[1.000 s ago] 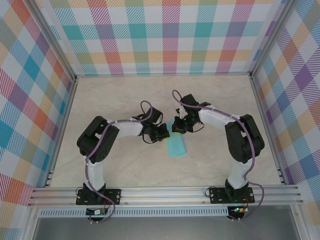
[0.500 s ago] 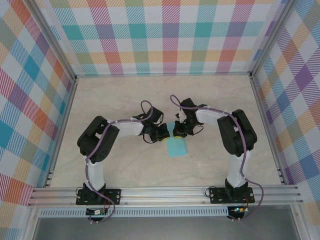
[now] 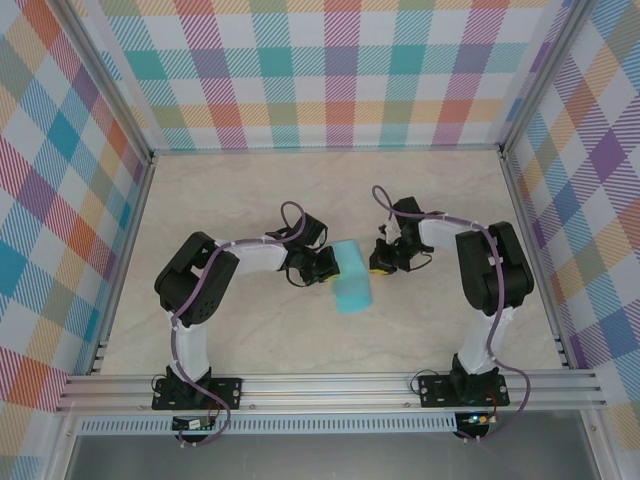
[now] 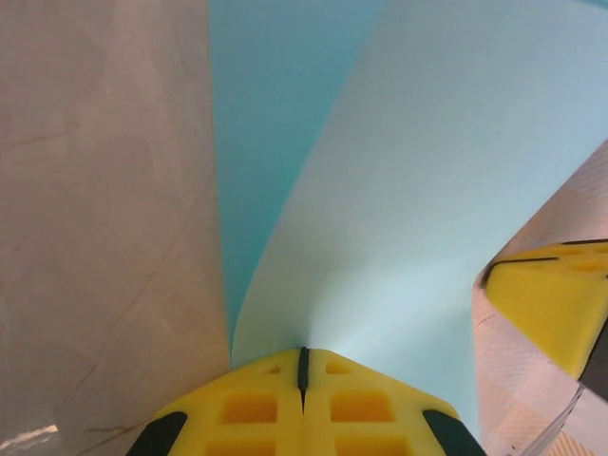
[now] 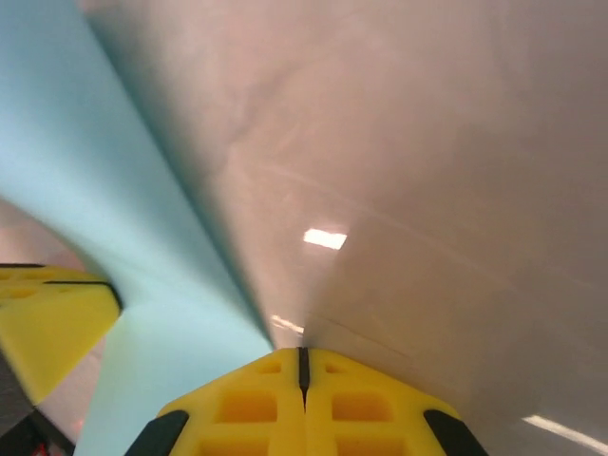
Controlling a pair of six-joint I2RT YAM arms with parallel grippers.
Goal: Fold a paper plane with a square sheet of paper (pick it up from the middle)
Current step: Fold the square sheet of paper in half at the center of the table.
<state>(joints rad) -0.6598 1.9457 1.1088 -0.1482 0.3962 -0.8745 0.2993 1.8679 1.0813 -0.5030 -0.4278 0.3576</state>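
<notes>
Beige tabletop [image 3: 230, 200], plaid walls [image 3: 330, 80]. Left gripper [image 3: 325, 268] fingers pinched square sheet of paper [image 3: 351, 282], which curled up ahead of tips. Right gripper [image 3: 379, 266] fingers were closed together, sheet just left of tips; grip unclear

The overhead camera looks down from high behind the black arm bases [image 3: 197, 390], taking in the whole beige marbled table [image 3: 220, 200]. Each wrist camera sits just behind its own yellow tips, left gripper [image 4: 303, 353] and right gripper [image 5: 303, 353], skimming low and very close. All three views share the thin turquoise paper sheet [image 3: 352, 280] [image 4: 399, 190] [image 5: 85, 171].
</notes>
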